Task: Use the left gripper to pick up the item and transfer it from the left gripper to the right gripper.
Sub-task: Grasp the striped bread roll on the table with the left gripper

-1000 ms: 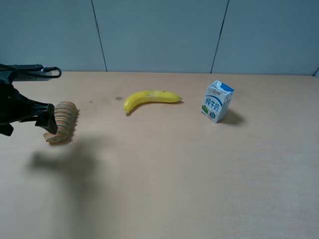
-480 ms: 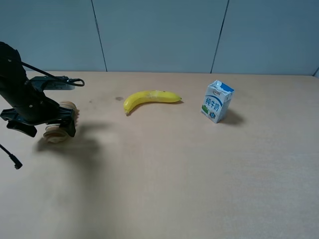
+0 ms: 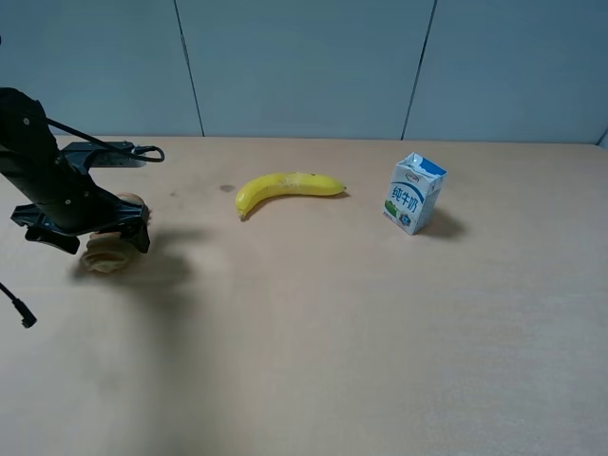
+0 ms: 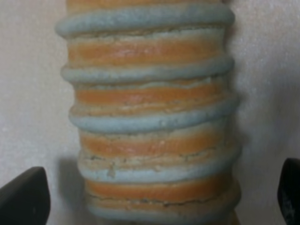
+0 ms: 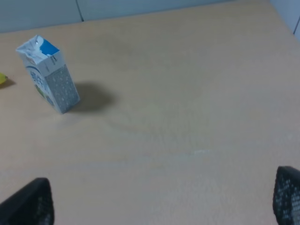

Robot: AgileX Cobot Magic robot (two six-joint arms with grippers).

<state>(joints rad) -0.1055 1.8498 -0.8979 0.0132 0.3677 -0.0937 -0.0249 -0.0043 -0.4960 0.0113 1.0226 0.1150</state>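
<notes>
Bread roll [image 3: 106,256] straddled, ungripped

Lying on the surface [image 3: 332,332] at the exterior view's left edge, it sits between the fingers [image 4: 23,199] of the released left end effector [image 3: 93,237], gaps either side. The right end effector [image 5: 157,201] is spread wide.

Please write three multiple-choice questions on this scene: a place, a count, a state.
1. Seen from the high camera, the blue-and-white milk carton stands where from the yellow banana? A left; B right; C atop.
2. How many loose items rest on the tan table? A two; B five; C three.
3. The black left gripper is: A open, straddling the ridged tan-orange bread roll; B shut on the banana; C above the carton.
B, carton sits rightward; C, roll, banana, carton; A, gaps beside both fingers.
</notes>
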